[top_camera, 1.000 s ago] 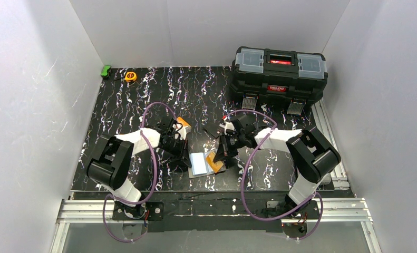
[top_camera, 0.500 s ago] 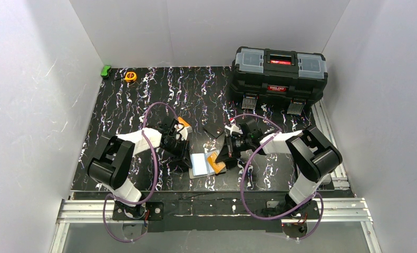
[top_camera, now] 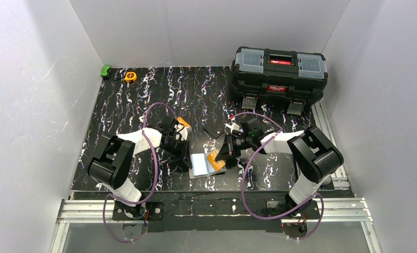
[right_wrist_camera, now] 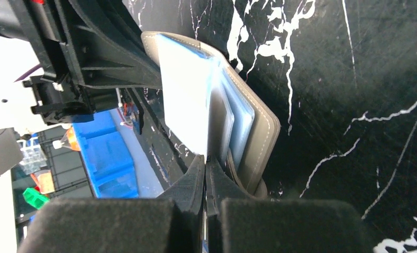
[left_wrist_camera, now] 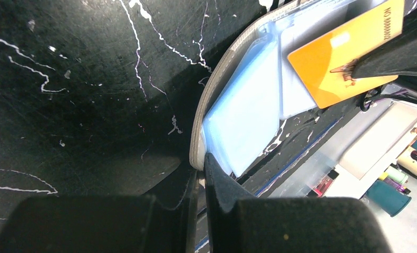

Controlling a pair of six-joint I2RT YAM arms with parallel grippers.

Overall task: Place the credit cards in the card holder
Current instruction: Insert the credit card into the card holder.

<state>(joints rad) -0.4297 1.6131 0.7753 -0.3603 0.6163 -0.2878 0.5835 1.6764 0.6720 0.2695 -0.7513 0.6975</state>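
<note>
Card meets pocket
Left jaws pinch the card holder (left_wrist_camera: 248, 121) rim; right jaws, clamped on the orange card (left_wrist_camera: 338, 58), should slide it flat.

An open grey-brown leather card holder (top_camera: 201, 164) lies on the black marbled table (top_camera: 195, 89), by the middle of its near edge. A thin orange plastic card (top_camera: 215, 158) sits over the holder's right half. A black plastic toolbox (top_camera: 280, 74) stands at the far right corner. A yellow tape measure (top_camera: 130, 76) and a small green block (top_camera: 106, 70) lie at the far left corner.
</note>
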